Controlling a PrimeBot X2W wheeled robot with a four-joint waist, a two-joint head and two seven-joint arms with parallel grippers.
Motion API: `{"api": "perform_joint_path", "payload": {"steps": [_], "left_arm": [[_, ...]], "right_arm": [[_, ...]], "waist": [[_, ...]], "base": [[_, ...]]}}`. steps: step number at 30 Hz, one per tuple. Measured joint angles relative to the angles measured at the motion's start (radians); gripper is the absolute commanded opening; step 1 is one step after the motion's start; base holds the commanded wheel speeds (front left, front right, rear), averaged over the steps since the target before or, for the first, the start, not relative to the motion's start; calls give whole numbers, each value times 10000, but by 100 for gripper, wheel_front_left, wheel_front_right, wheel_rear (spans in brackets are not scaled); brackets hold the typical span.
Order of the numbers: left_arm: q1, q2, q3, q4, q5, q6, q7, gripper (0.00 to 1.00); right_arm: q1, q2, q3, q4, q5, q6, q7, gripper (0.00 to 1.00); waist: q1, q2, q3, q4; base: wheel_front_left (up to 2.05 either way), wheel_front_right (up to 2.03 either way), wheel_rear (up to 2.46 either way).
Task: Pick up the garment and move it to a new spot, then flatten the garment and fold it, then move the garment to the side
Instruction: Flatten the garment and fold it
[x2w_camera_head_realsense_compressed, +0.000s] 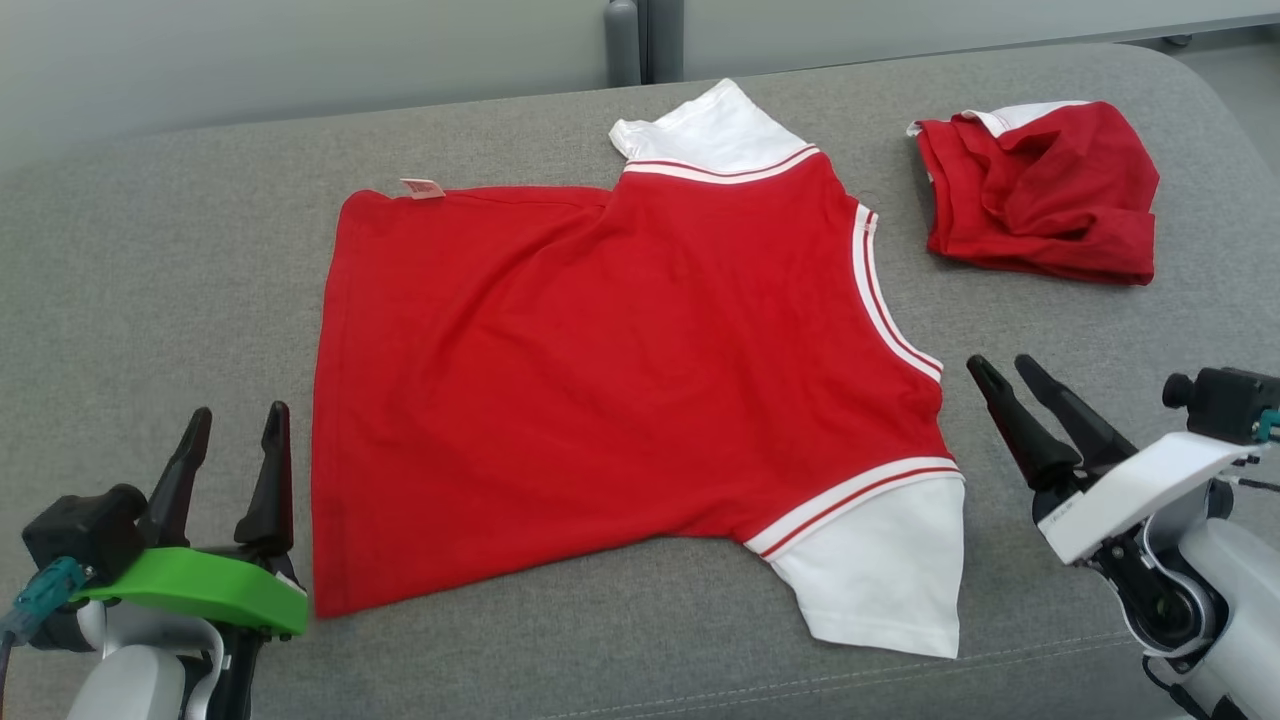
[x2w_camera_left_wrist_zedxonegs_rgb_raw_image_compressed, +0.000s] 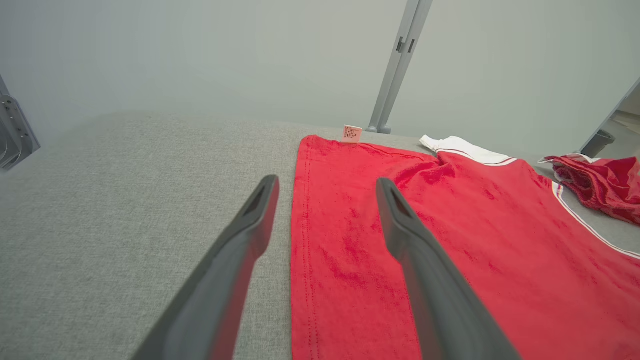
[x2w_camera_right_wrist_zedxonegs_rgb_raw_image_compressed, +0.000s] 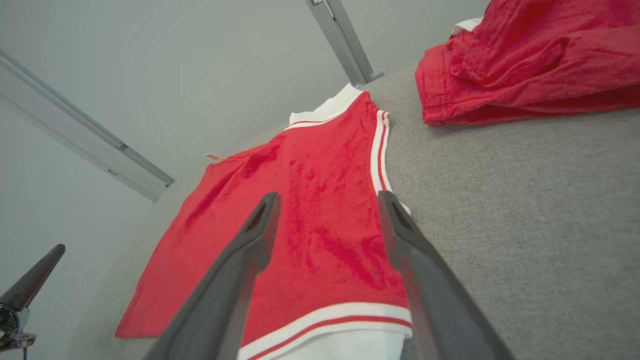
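Note:
The garment (x2w_camera_head_realsense_compressed: 620, 380), a red T-shirt with white sleeves and striped trim, lies spread flat across the grey cushion (x2w_camera_head_realsense_compressed: 150, 250), with its hem to the left and its neckline to the right. A small label sticks out at the far hem corner. My left gripper (x2w_camera_head_realsense_compressed: 240, 410) stands open just left of the near hem corner, with nothing in it. In the left wrist view the left gripper (x2w_camera_left_wrist_zedxonegs_rgb_raw_image_compressed: 326, 180) points level across the cushion, with the hem edge of the garment (x2w_camera_left_wrist_zedxonegs_rgb_raw_image_compressed: 500, 225) seen beyond, between its fingers. My right gripper (x2w_camera_head_realsense_compressed: 1000, 362) is open and empty, right of the near sleeve; in its wrist view the right gripper (x2w_camera_right_wrist_zedxonegs_rgb_raw_image_compressed: 328, 195) points along the garment (x2w_camera_right_wrist_zedxonegs_rgb_raw_image_compressed: 310, 165).
A second red garment (x2w_camera_head_realsense_compressed: 1040, 190), folded into a rumpled bundle, lies at the back right of the cushion and is also in the wrist views (x2w_camera_left_wrist_zedxonegs_rgb_raw_image_compressed: 600, 185) (x2w_camera_right_wrist_zedxonegs_rgb_raw_image_compressed: 525, 60). A grey wall with a metal post (x2w_camera_head_realsense_compressed: 622, 40) rises behind the cushion.

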Motion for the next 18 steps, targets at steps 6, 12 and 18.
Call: {"api": "perform_joint_path", "payload": {"steps": [6,12,18], "left_arm": [[4,-259,602,-899,391,92,0,100],[17,-717,1072,-1195,541,253,-4,100],[235,-685,955,-1457,1118,253,-8,100]], "right_arm": [[-574,790,-2050,-738,-1455,-742,4,100],[-653,1607,-3534,-1258,-2531,-1271,2,100],[-389,1858,-3731,-1743,-4249,-1597,2,100]], "waist": [[0,0,-96,-42],[0,0,-202,-71],[0,0,-395,-131]], "base": [[0,0,0],[0,0,0],[0,0,0]]}}
